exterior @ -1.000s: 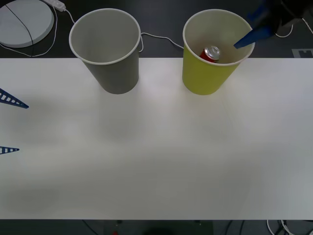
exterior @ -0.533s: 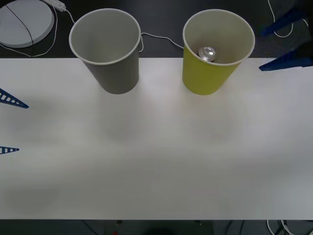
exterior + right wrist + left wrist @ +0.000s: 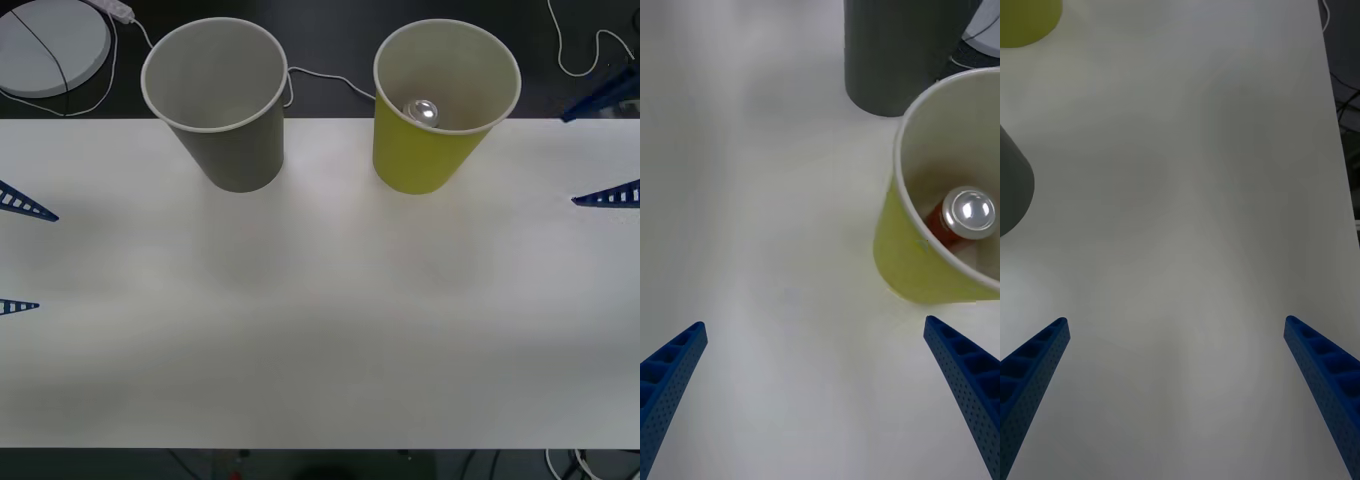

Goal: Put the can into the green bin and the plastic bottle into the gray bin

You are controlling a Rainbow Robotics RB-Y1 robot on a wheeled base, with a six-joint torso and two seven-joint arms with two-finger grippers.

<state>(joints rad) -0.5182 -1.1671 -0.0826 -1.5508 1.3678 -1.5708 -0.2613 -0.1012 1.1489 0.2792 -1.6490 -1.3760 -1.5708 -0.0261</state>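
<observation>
1. Your right gripper point(image 3: 603, 148) sits at the surface's point(image 3: 320, 320) right edge, spread wide, holding nothing.
2. Your left gripper point(image 3: 22, 256) waits at the left edge, equally wide and empty.
3. The can point(image 3: 422, 110) stands upright inside the green bin point(image 3: 425, 160); the gray bin point(image 3: 235, 160) beside it looks empty.
4. Your right wrist view adds the can's point(image 3: 964, 216) red side below its silver top.

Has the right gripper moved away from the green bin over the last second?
Yes. The right gripper, open, has pulled back from the green bin rim toward the table's right edge, leaving the can inside.
</observation>
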